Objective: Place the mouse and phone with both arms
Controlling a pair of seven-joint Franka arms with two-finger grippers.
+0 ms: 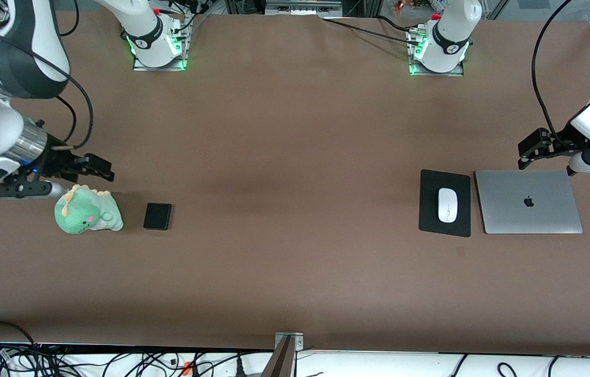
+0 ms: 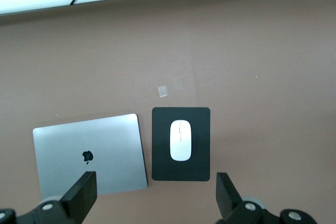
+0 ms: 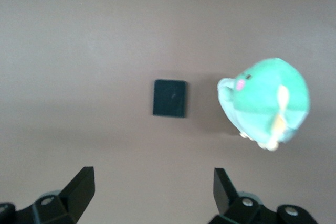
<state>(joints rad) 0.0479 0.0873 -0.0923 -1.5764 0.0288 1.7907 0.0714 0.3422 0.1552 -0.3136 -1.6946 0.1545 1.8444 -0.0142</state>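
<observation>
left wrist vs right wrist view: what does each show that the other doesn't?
Only the left wrist view: the white mouse lying on a black mouse pad, a closed silver laptop beside the pad, and the open left gripper over them.

Only the right wrist view: the black phone, a green plush dinosaur beside it, apart from it, and the open right gripper over the table.

Both: the brown table, each gripper empty.
</observation>
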